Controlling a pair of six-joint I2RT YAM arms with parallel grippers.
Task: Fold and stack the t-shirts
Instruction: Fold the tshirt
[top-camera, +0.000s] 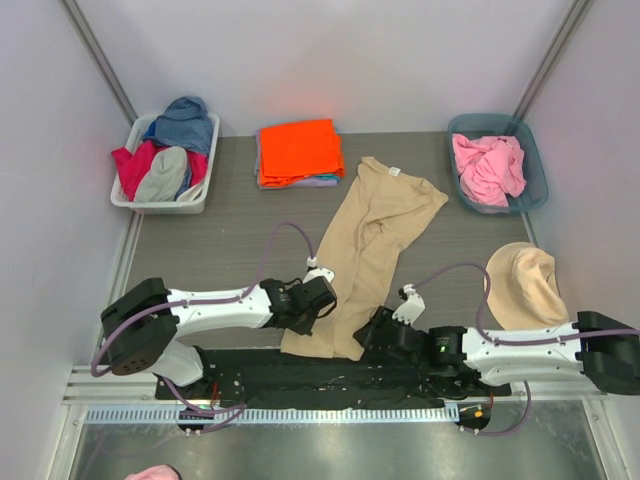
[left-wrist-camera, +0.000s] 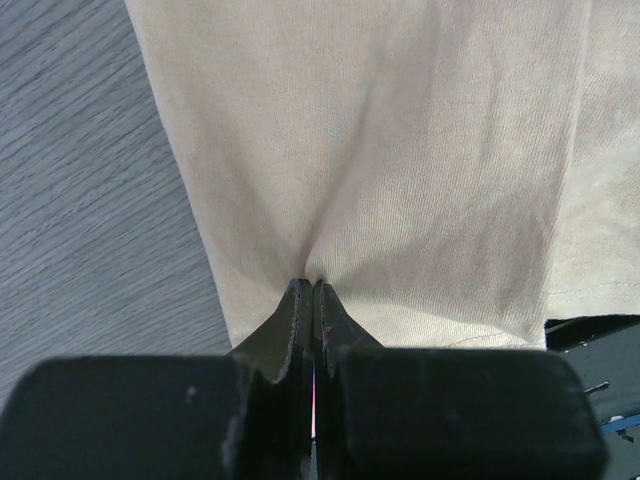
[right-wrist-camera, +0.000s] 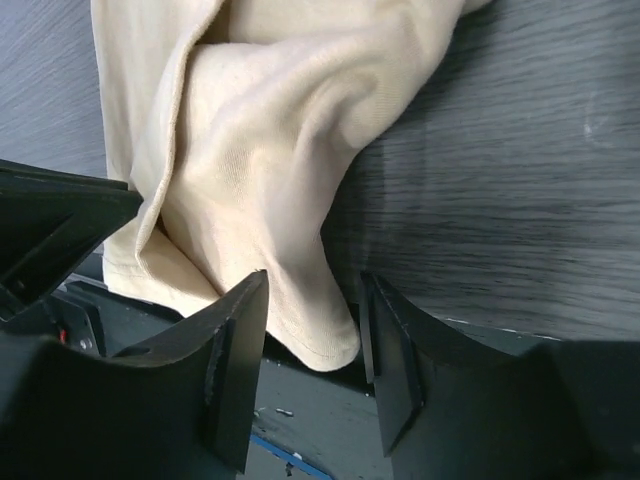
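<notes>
Left gripper (left-wrist-camera: 307, 285): clamped on tan shirt (top-camera: 375, 230) at its near hem, likely to lift for folding | right gripper (right-wrist-camera: 315, 290): jaws apart, straddling tan shirt's near corner, not yet closed | orange shirt (top-camera: 298, 150): folded, just left of tan shirt's collar end

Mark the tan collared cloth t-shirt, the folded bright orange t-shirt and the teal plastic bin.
Tan collared cloth t-shirt (top-camera: 370, 235): top external view, mid-body.
Folded bright orange t-shirt (top-camera: 298, 150): top external view, top face.
Teal plastic bin (top-camera: 532, 165): top external view, right wall.
</notes>
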